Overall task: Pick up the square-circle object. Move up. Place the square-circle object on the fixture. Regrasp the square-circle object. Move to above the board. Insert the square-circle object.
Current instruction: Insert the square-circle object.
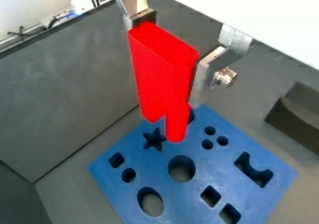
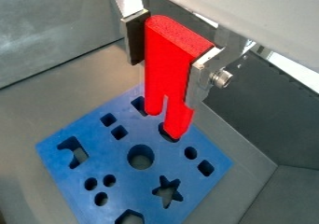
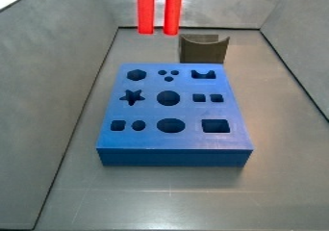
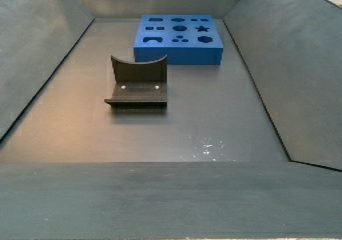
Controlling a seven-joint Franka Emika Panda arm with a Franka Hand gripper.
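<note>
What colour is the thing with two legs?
Bright red: the square-circle object, held in the end effector above the blue board, clearest in a wrist view.

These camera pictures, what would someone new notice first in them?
The bright red square-circle object stands out, clamped prongs-down in the gripper above the board. Next is that large blue board with its shaped holes, on the grey floor. In a side view the dark fixture sits empty, apart from the board.

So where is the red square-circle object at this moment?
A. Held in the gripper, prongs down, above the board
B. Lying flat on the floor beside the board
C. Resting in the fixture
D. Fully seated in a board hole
A: in both wrist views the gripper clamps the square-circle object upright, prongs pointing down over the board; the fixture stands empty.
</note>
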